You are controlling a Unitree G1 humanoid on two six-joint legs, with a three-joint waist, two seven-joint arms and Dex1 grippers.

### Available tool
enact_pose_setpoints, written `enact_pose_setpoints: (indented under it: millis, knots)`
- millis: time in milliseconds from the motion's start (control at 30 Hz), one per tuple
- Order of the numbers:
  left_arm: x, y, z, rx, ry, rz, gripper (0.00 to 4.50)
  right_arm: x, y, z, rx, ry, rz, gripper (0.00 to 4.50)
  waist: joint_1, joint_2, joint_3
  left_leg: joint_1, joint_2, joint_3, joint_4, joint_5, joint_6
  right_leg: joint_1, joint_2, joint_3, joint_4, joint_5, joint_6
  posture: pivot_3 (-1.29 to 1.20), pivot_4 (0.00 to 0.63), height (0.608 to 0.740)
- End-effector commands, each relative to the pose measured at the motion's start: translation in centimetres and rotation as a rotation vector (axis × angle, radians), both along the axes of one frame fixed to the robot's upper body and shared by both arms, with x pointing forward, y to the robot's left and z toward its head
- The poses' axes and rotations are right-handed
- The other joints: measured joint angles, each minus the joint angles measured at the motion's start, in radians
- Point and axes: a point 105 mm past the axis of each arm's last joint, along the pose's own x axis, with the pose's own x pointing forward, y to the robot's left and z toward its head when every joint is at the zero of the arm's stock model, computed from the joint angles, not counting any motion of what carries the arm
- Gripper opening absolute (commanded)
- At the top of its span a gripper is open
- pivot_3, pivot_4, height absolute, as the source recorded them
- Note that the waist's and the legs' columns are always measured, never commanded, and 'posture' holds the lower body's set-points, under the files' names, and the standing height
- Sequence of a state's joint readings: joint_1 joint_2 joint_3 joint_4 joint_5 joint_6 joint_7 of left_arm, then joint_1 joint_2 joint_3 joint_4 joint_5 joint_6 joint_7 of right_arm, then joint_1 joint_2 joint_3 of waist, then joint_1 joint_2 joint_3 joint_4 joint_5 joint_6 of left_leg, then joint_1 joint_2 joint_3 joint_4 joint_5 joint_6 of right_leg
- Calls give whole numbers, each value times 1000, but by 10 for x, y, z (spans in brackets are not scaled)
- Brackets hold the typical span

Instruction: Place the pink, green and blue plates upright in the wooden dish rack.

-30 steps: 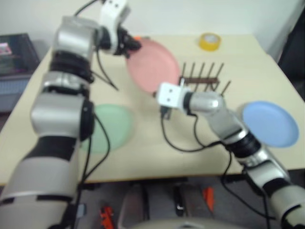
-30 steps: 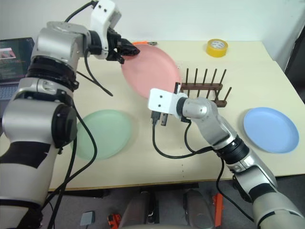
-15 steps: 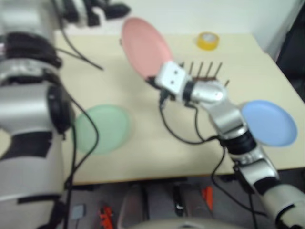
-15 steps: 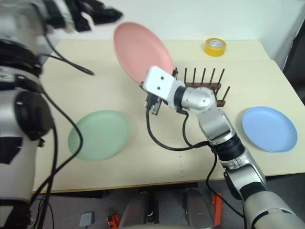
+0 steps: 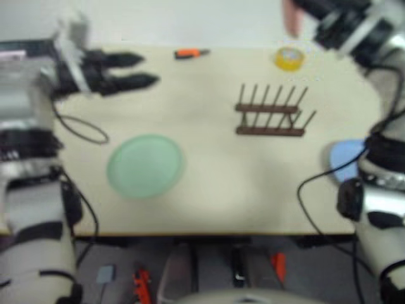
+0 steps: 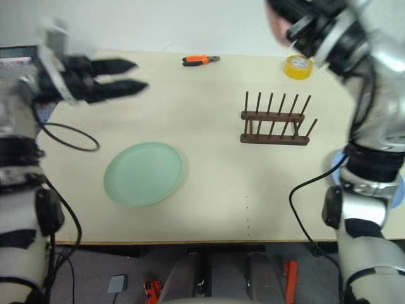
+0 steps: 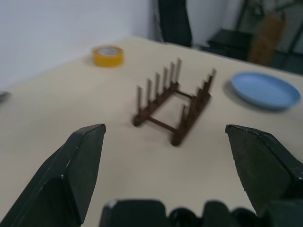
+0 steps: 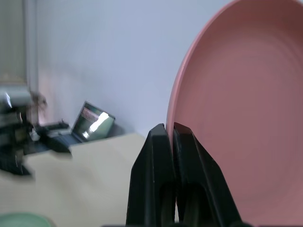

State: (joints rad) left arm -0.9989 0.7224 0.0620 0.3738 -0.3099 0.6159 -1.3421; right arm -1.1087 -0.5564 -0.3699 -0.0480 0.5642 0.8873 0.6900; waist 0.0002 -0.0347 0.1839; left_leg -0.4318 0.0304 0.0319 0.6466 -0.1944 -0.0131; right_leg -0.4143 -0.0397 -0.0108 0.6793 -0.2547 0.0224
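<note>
The pink plate (image 8: 246,118) is held up in the air, its rim pinched by my shut right gripper (image 8: 170,135); a sliver of it (image 6: 275,22) shows at the top right, above the table. My left gripper (image 6: 140,76) hovers open and empty over the table's far left, pointing toward the wooden dish rack (image 6: 275,120), which stands empty right of centre. The green plate (image 6: 143,173) lies flat at the near left. The blue plate (image 7: 265,90) lies flat beyond the rack on the right, partly hidden behind my right arm in the eye views.
A yellow tape roll (image 6: 297,66) sits at the far right of the table and an orange-and-black tool (image 6: 201,60) at the far middle. A laptop (image 8: 94,120) stands off the table's left side. Bare tabletop (image 6: 215,158) separates the green plate from the rack.
My left gripper let go of the pink plate, opened wide and pulled back to the left. My right gripper lifted the plate high and to the right, off the table.
</note>
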Motion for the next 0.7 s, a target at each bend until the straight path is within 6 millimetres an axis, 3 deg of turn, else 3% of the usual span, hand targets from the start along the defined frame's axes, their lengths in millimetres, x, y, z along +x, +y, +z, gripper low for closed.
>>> enact_pose_setpoints:
  millis: [33, 267, 700]
  knots:
    - [-6, -28, -1, 86, -101, -65, 4461, -9, -35, 18, 150, 59, 26, 0, -1, 0, 0, 0, 0, 0, 0, 0, 0, 0, 0, 0, 0, 0, 0, 0, 150, 740]
    - [-8, -60, -18, 99, -89, -156, 4461, -7, -63, 7, 331, 226, 144, 0, -24, 2, 1, 1, 0, 0, -2, 1, 1, -1, 5, 1, 1, 0, -2, 0, 150, 740]
    - [-15, -73, -22, 110, -80, -199, 4461, 18, -72, -37, 333, 451, 187, 0, -31, 4, 2, 1, 0, 1, -2, 1, 1, -1, 5, 2, 0, -1, -2, 0, 150, 740]
